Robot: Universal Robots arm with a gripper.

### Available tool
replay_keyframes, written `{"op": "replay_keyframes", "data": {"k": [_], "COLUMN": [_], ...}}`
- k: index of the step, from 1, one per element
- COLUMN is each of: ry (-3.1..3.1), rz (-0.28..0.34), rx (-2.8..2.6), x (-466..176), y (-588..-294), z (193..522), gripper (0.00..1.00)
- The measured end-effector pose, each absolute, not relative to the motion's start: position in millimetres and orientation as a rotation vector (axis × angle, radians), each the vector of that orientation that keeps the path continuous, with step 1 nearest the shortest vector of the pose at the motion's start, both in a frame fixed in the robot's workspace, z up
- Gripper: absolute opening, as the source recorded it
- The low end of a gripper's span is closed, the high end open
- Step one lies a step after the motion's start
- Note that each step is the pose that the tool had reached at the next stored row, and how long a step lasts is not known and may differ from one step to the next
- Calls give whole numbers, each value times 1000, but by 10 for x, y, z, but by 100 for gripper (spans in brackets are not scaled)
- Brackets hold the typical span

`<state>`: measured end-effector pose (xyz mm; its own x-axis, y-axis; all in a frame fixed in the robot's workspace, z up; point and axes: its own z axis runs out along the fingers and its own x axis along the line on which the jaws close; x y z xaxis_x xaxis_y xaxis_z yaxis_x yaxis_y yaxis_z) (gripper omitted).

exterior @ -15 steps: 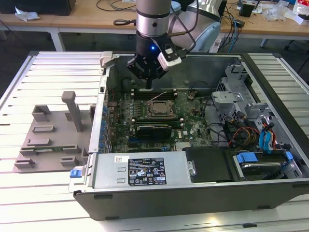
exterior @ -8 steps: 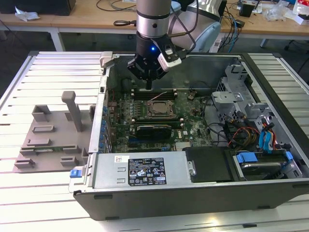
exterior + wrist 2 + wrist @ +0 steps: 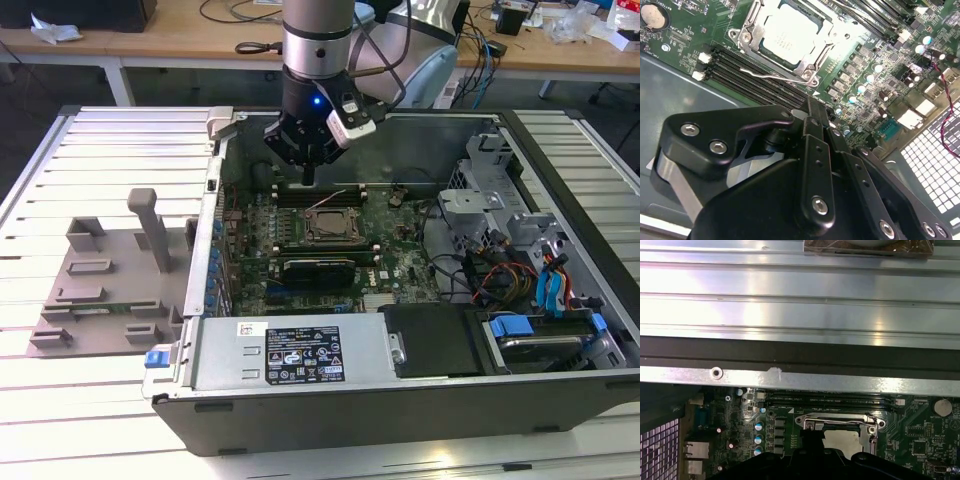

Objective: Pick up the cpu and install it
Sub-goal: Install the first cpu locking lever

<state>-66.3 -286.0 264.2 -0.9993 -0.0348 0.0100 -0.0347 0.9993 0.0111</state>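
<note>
Cpu [image 3: 790, 37] lies flat in the motherboard socket [image 3: 747, 37], its pale silver top showing inside the metal socket frame; in the first wrist view the same chip [image 3: 842, 442] shows partly behind the black body of the pincer. In the exterior view the socket sits near the middle of the green motherboard [image 3: 400, 265] inside the open computer case [image 3: 560, 400], which lies on its side on the slatted metal desk [image 3: 100, 140].

The pincer [image 3: 308, 175] hangs above the board, just toward the far wall of the case from the socket and not touching the chip. In the second wrist view its black fingers [image 3: 816, 120] stand pressed together with nothing between them, so the pincer [image 3: 815, 107] is closed and empty, its tip over the dark memory slots [image 3: 755, 75] beside the socket. A thin wire socket lever [image 3: 772, 76] stands raised, slanting away from the frame.

A long black expansion card [image 3: 318, 268] stands in the board on the near side of the socket. On the desk, at the exterior view's left of the case, lies a grey plastic fixture [image 3: 100, 290] with raised blocks. The silver-grey power supply [image 3: 300, 355] fills the near wall of the case.
</note>
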Motion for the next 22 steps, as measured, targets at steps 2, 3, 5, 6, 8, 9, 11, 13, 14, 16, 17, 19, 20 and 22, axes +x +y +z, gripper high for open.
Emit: {"op": "replay_keyframes", "data": {"k": [2,3,5,6,8,9,11,13,14,16,17,19,20,22], "ry": [-3131,-3131,-3131,-3131,-3131,-3131,-3131,-3131,-3131,-3131,-3131,-3131,-3131,-3131], "rz": [-17,-17,-20,-27,-27,-27,-27,-27,-27,-27,-27,-27,-27,-27], "rx": [54,54,54,54,54,54,54,54,54,54,54,54,54,54], "x": [-663,-663,-663,-663,-663,-663,-663,-663,-663,-663,-663,-663,-663,-663], "y": [-2860,-2860,-2860,-2860,-2860,-2860,-2860,-2860,-2860,-2860,-2860,-2860,-2860,-2860], "z": [2641,2641,2577,2488,2470,2459,2428,2405,2395,2379,2374,2362,2357,2344], "gripper": [11,11,11,11,11,11,11,11,11,11,11,11,11,11]}}
